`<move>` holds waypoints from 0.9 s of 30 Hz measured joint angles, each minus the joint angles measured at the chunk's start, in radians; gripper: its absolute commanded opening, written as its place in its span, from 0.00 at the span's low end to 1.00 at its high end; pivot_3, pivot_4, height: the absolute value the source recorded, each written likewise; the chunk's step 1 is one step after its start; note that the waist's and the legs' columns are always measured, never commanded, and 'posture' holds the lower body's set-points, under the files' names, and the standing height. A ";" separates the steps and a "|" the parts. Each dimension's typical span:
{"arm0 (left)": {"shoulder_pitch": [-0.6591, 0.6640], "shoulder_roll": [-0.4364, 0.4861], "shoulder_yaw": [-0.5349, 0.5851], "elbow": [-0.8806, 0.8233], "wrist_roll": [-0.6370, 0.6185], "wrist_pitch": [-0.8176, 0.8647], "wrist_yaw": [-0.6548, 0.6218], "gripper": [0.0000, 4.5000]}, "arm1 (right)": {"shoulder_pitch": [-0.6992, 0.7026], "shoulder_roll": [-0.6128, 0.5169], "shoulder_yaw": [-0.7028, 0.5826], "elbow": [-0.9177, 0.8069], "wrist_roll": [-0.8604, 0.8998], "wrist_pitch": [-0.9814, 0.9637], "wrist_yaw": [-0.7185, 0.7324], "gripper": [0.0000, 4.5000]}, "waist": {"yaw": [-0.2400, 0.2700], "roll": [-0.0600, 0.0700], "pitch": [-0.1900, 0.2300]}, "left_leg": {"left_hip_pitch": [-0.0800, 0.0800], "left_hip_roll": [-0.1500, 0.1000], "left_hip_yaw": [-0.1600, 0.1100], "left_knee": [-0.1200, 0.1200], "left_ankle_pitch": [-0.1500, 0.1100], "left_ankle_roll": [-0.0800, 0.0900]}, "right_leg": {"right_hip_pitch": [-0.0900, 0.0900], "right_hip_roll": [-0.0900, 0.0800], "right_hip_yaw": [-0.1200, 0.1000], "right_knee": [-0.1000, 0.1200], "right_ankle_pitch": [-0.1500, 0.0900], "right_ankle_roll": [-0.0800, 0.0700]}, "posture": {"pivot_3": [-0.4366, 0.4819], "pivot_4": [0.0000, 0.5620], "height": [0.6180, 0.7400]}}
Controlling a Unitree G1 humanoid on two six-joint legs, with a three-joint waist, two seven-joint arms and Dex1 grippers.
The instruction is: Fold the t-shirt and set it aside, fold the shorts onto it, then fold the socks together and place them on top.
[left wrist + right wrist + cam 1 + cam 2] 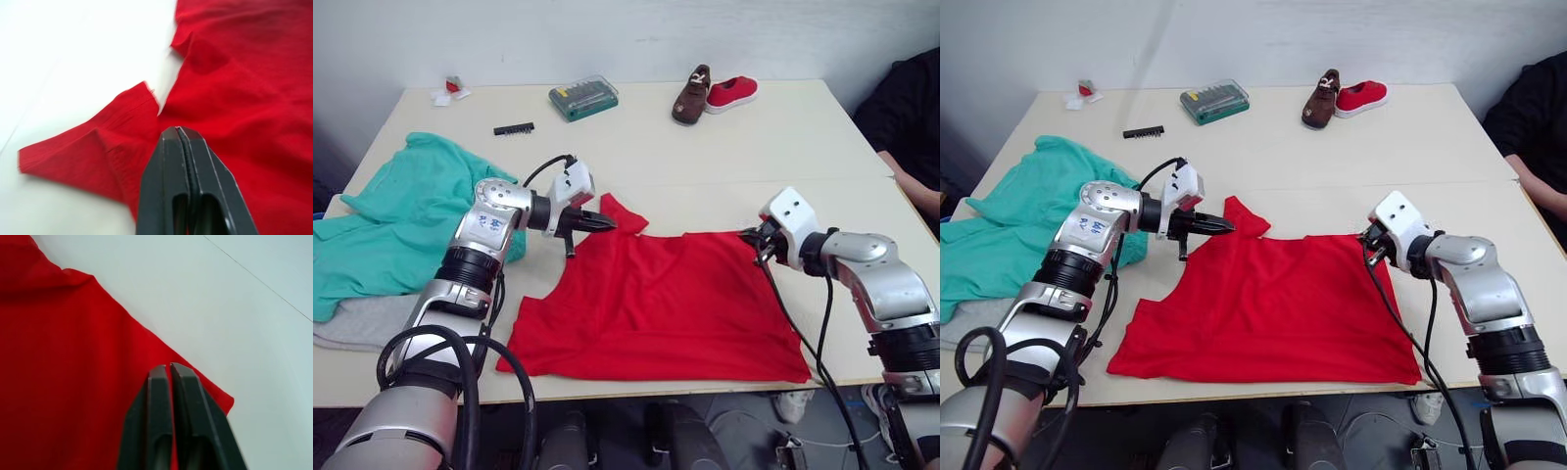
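Both grippers poised over the far edge of the t-shirt (666, 304), fingers pressed together.

Your left gripper (607, 224) hangs above the sleeve at the shirt's far left corner, its two black fingers (188, 186) closed tip to tip with no cloth between them. Your right gripper (750, 238) sits over the far right corner, fingers likewise closed and empty. The red t-shirt lies spread flat near the front of the table (724, 147). The shorts (391, 220) are bunched at the table's left side, with grey socks (357, 323) just in front of them. Two shoes (715, 95), a green case (583, 98) and a black comb-like strip (514, 128) rest along the far side.
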 measured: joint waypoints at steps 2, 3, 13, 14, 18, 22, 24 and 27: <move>0.005 0.014 0.025 -0.012 -0.020 0.021 -0.025 0.13 | 0.000 0.000 0.000 0.000 -0.005 -0.005 0.001 0.00 | -0.001 0.000 0.000 | 0.000 0.000 0.000 0.000 0.000 0.000 | 0.000 0.000 0.000 0.001 0.000 0.000 | 0.48 0.27 1.00; 0.014 0.019 0.041 -0.036 -0.039 0.038 -0.045 0.20 | 0.000 0.001 0.000 0.000 -0.006 -0.007 0.002 0.00 | 0.000 0.000 0.000 | 0.000 0.000 0.000 0.000 0.000 0.000 | 0.000 0.000 0.000 0.001 0.000 0.000 | 0.48 0.27 1.00; 0.075 -0.064 -0.041 -0.062 0.042 0.021 0.015 0.29 | -0.035 0.076 0.024 0.061 -0.055 -0.035 -0.009 0.00 | 0.003 0.000 0.000 | 0.000 0.000 0.000 0.004 0.000 0.000 | 0.000 0.000 0.001 0.004 0.000 0.000 | 0.48 0.27 1.00; 0.073 -0.079 -0.046 -0.029 0.060 0.010 0.042 0.21 | -0.039 0.080 0.031 0.061 -0.064 -0.038 -0.011 0.00 | 0.002 0.000 0.000 | 0.000 0.000 0.000 0.004 0.000 0.000 | 0.000 0.000 0.001 0.004 0.000 0.000 | 0.48 0.27 1.00; 0.060 -0.098 -0.046 0.007 0.070 0.005 0.066 0.01 | -0.040 0.085 0.033 0.079 -0.083 -0.049 -0.014 0.00 | 0.000 0.000 0.000 | 0.000 0.000 0.000 0.003 0.000 0.000 | -0.001 0.000 0.001 0.004 0.000 0.000 | 0.48 0.27 1.00; 0.032 -0.094 -0.033 0.011 0.072 0.005 0.068 0.01 | -0.041 0.102 0.036 0.098 -0.097 -0.059 -0.015 0.00 | 0.001 0.000 0.000 | 0.000 0.000 0.000 0.003 0.000 0.000 | 0.000 0.000 0.001 0.004 0.000 0.000 | 0.48 0.27 1.00; 0.030 -0.092 -0.033 0.031 0.080 0.008 0.074 0.01 | -0.041 0.106 0.039 0.109 -0.113 -0.073 -0.015 0.00 | 0.001 0.000 0.000 | 0.000 0.000 0.000 0.003 0.000 0.000 | 0.000 0.000 0.001 0.004 0.000 0.000 | 0.48 0.27 1.00; 0.030 -0.083 -0.043 0.085 0.124 0.018 0.122 0.01 | -0.044 0.106 0.060 0.138 -0.157 -0.086 -0.021 0.00 | -0.001 0.000 0.000 | 0.000 0.000 0.000 0.003 0.000 0.000 | -0.001 0.000 0.001 0.004 0.000 0.000 | 0.48 0.27 1.00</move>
